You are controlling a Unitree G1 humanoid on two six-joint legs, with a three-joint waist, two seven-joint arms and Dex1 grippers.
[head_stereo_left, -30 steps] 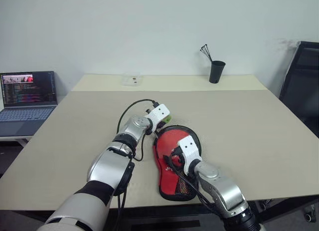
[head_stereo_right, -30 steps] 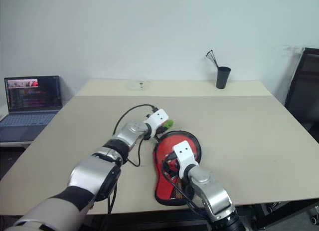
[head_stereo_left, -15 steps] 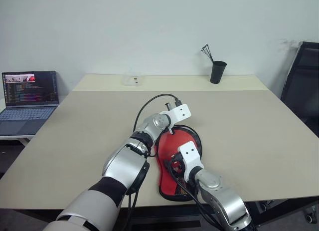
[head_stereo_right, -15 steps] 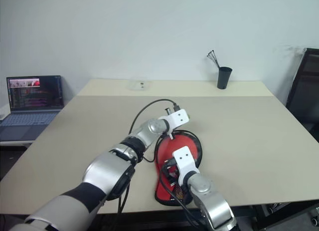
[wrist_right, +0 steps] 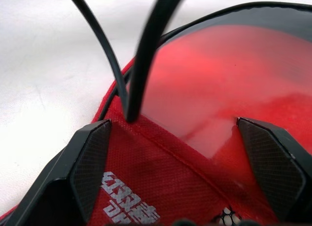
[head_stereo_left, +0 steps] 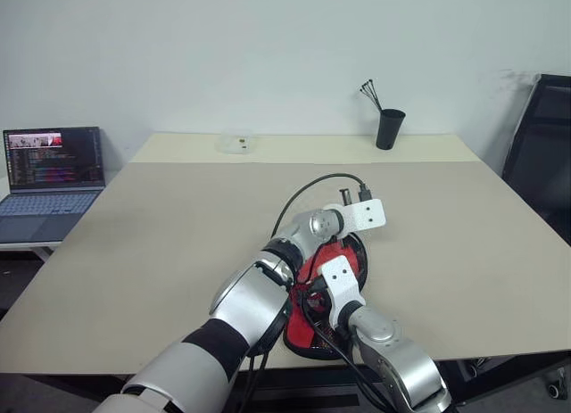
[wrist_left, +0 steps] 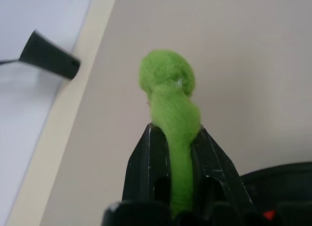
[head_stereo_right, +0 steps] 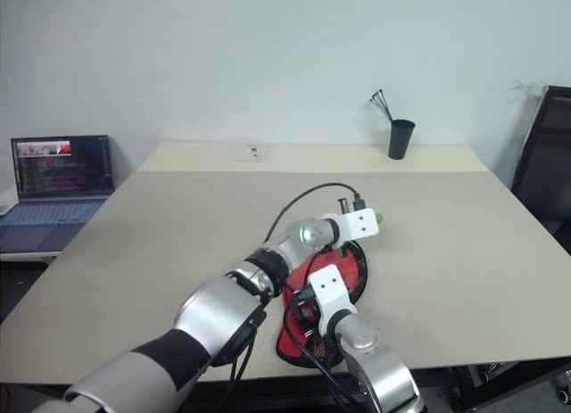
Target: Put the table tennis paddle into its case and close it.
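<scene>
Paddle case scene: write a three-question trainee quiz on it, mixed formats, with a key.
1. True or false: the left claw is shut on the green zipper tag.
2. Which side of the case faces up? A) black B) red C) blue
3. Fill in: the right claw stands ____ over the case's red side.

Key: 1 true; 2 B; 3 open. Hint for question 3: both black fingers sit wide apart in the right wrist view, with the red fabric and white logo between them.
</scene>
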